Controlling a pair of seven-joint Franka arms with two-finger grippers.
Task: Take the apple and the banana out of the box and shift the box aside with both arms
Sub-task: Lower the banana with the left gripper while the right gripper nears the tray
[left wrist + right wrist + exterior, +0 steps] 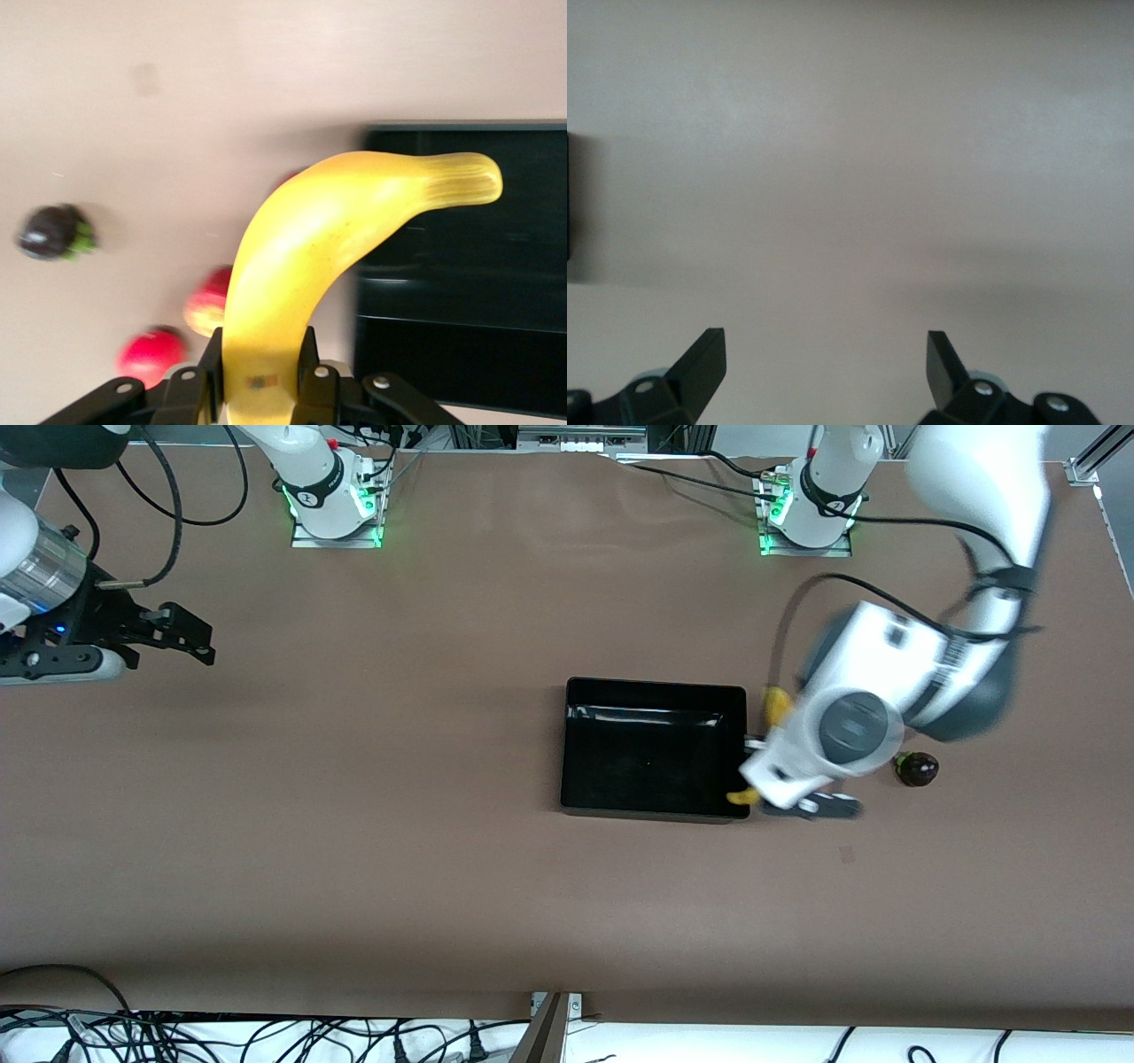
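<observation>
The left gripper (259, 381) pinches the banana (330, 243) low on its body, long axis pointing toward the black box (654, 746), just past its wall at the left arm's end, while the right gripper (826, 361) waits spread wide.

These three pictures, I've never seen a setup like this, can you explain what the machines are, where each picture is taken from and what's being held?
Two white robot arms stand at a brown table. The big picture looks down from a high camera that faces them; the other two come from cameras on each arm's wrist. The left gripper, jaws shut, holds a yellow banana up beside the black box, which looks empty. Its wrist view also shows an apple, a plain red fruit and a dark purple fruit on the table. The right gripper waits with jaws open over bare table at its arm's end.
</observation>
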